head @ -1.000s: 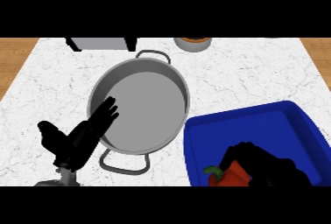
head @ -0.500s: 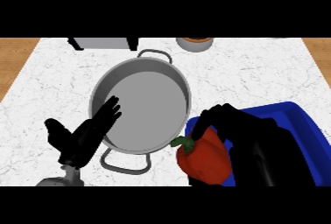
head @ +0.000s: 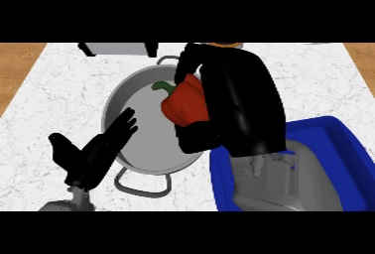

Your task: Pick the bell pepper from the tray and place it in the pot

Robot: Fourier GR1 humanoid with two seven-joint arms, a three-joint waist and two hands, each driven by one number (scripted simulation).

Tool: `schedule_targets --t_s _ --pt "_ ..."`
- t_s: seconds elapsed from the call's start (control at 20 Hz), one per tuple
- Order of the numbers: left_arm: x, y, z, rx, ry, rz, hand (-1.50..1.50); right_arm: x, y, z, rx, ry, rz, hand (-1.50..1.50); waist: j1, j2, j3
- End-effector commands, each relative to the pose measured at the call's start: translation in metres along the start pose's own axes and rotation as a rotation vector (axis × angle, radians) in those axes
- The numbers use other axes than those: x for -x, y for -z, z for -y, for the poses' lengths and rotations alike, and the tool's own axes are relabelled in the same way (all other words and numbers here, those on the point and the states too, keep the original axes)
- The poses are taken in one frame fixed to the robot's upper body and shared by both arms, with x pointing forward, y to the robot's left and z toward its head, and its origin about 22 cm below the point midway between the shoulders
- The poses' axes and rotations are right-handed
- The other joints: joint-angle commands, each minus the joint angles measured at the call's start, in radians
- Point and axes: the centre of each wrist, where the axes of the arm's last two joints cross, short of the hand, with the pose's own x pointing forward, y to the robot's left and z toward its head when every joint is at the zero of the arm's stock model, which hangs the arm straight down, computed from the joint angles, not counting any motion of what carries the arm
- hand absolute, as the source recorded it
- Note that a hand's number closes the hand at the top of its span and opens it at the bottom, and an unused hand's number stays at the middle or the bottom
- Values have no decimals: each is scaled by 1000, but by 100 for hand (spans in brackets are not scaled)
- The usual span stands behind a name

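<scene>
Head view: right hand (head: 234, 99) clamped on bell pepper (head: 184, 101), moved from tray (head: 333, 134) to above pot (head: 139, 106); release remains. Left hand (head: 95, 151) open, resting near-left.

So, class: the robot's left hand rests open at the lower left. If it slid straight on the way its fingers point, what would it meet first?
Its left hand points up and right, so it would probably meet the pot rim first; height is unclear.
</scene>
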Motion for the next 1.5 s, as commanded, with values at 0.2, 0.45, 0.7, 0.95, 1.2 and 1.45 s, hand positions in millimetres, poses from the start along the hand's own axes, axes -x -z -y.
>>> schedule_targets --t_s 0.2,0.45,0.7,0.95,1.2,1.45 --pt "1 -6 -5 2 9 7 0 -22 65 -51 -43 -2 -34 150 15 3 0" --pt "-8 -9 -3 6 14 -3 0 -18 90 -77 -33 29 -30 150 21 3 0" --pt "-2 4 10 47 0 -4 0 2 112 -104 -37 88 -32 150 45 12 0" --pt "3 13 22 43 43 17 0 12 119 -125 -81 60 -56 150 75 20 -1" --pt "-9 18 21 89 33 13 0 30 112 -139 -72 256 -191 -150 103 25 -1" --pt "5 19 24 114 33 24 0 50 107 -144 -33 487 -172 -150 109 33 0"
